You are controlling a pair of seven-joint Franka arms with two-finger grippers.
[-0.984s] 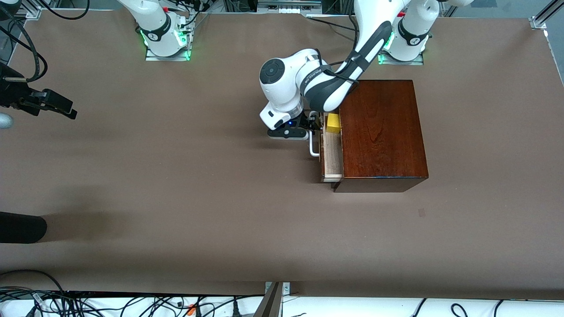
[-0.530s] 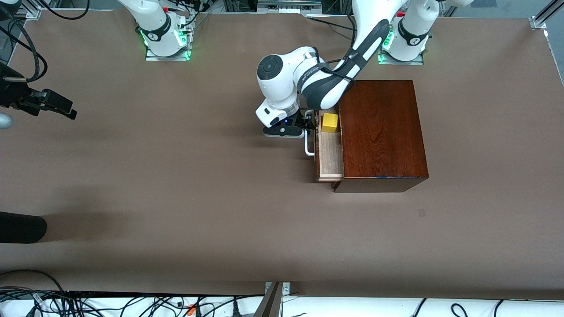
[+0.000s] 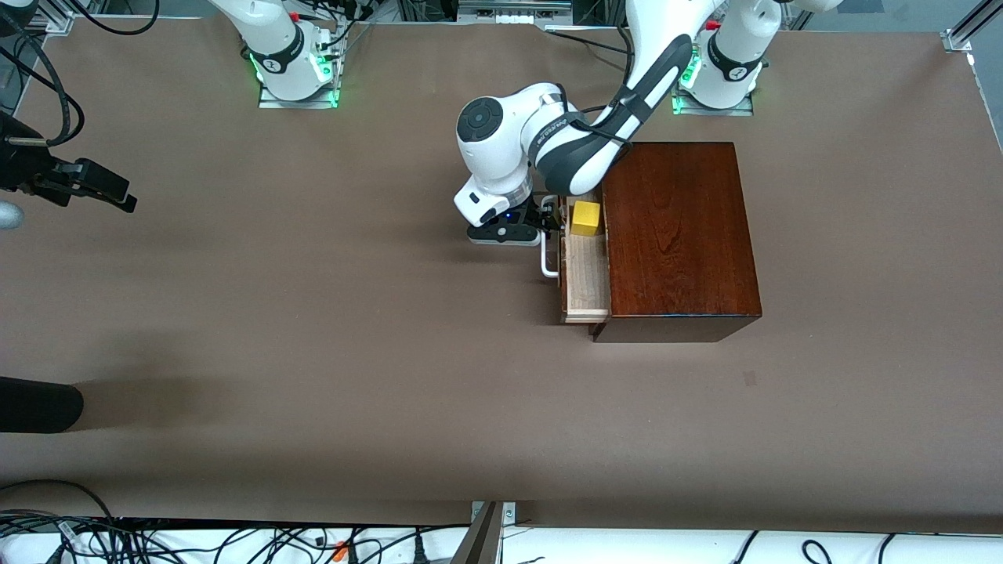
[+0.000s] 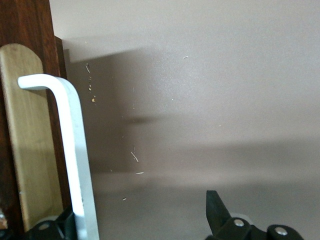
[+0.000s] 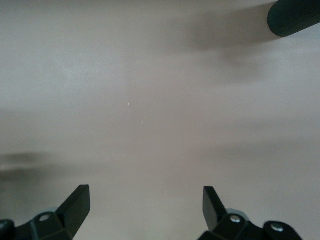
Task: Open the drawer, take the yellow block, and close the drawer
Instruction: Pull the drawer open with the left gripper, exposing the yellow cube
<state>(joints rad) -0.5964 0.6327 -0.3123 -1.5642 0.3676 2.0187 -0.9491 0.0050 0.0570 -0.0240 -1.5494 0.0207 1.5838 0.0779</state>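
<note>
The dark reddish-brown box stands near the left arm's base. Its drawer is pulled partly out toward the right arm's end, showing a pale wood tray. The yellow block sits in the tray's end farthest from the front camera. My left gripper is open at the white handle. In the left wrist view the handle lies just inside one finger of the left gripper. My right gripper is open over bare table, and the right arm waits at the table's end.
A black ribbed cylinder juts in at the right arm's end of the table and also shows in the right wrist view. Cables lie along the table edge nearest the front camera.
The left gripper moved toward the right arm's end with the handle, and the drawer slid farther out. The yellow block now shows in full. The right arm has not moved.
</note>
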